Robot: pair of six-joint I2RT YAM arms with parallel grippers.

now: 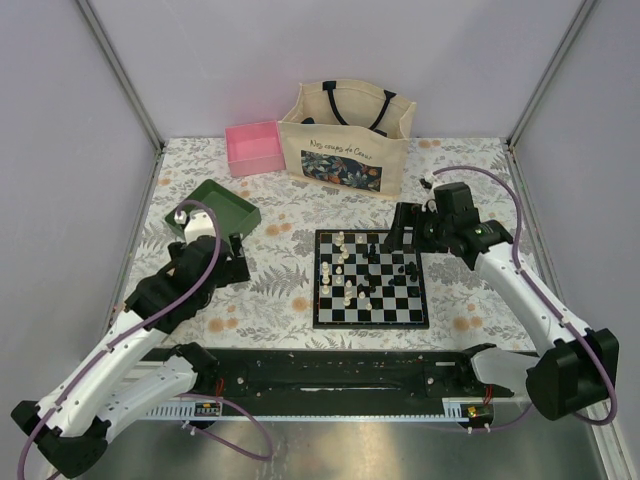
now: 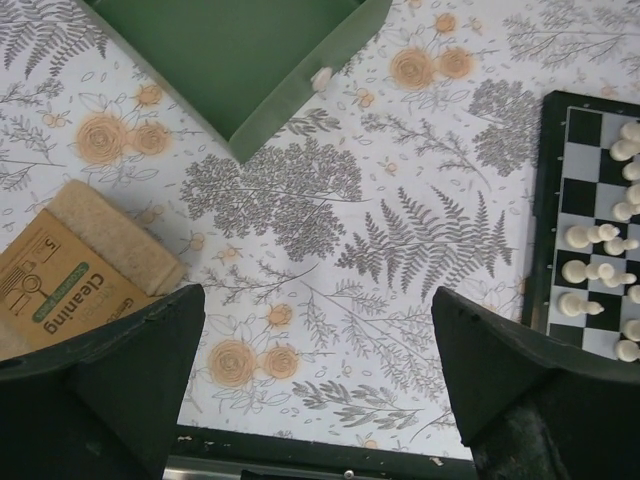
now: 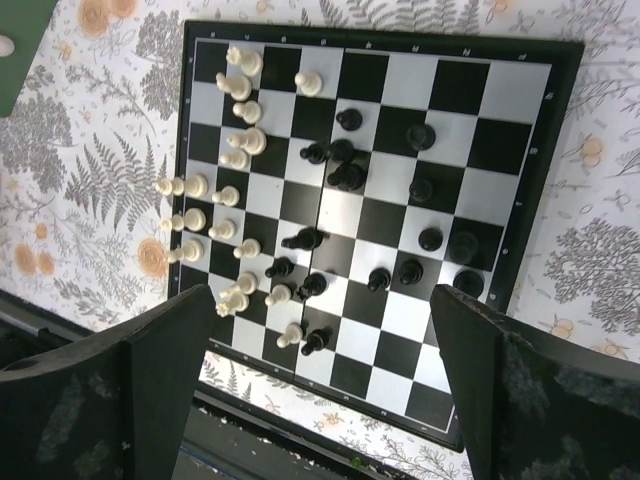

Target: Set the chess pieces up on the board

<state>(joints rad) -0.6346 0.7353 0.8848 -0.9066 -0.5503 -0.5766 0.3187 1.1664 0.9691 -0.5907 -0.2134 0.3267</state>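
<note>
Bench [image 1: 280,300] with a floral cover, shown from above and from both wrists. The board [image 1: 405,305] lies flat in the middle of the bench, slightly right of centre and close to the near edge, its sides roughly square to the bench edges. The chess pieces stand unsorted on it. The cream pieces [image 3: 240,140] crowd along its left side in two ragged columns, all standing upright. The black pieces [image 3: 345,165] are scattered across the middle and right half, also upright. The left jaws, on the left arm [image 1: 190,275], are spread wide and grasp nothing; they hang over bare cover between the green tray [image 1: 225,200] and the left side of the board. The right jaws, on the right arm [image 1: 500,265], are likewise spread wide and empty, poised above the board near its far right corner. The green tray sits toward the far left of the bench. A small cream knob is fixed to its outer side. A sponge [image 2: 90,270] with a cardboard label lies on the cover near the left jaws. A pink box [image 1: 255,147] and a tote bag [image 1: 345,140] stand side by side along the far edge.
</note>
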